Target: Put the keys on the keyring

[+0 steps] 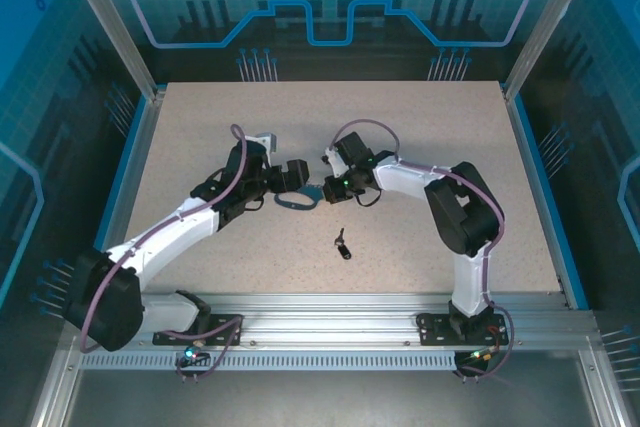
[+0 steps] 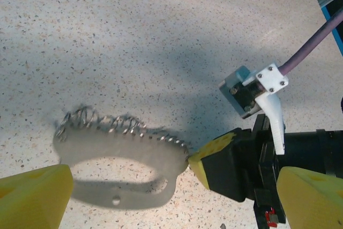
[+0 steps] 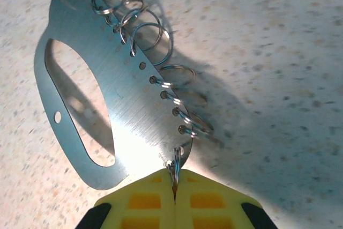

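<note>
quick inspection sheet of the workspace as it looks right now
surface: speckled beige table, no spills seen
job's things: keyring, a flat metal oval with small rings along one edge, between the two grippers; key lying apart from it, nearer the arm bases
clutter: nothing seen
grippers: right gripper shut on the end ring of the keyring; left gripper open wide, facing the keyring
cables: purple cable along each arm, away from the key
surroundings: blue panels on a metal frame
</note>
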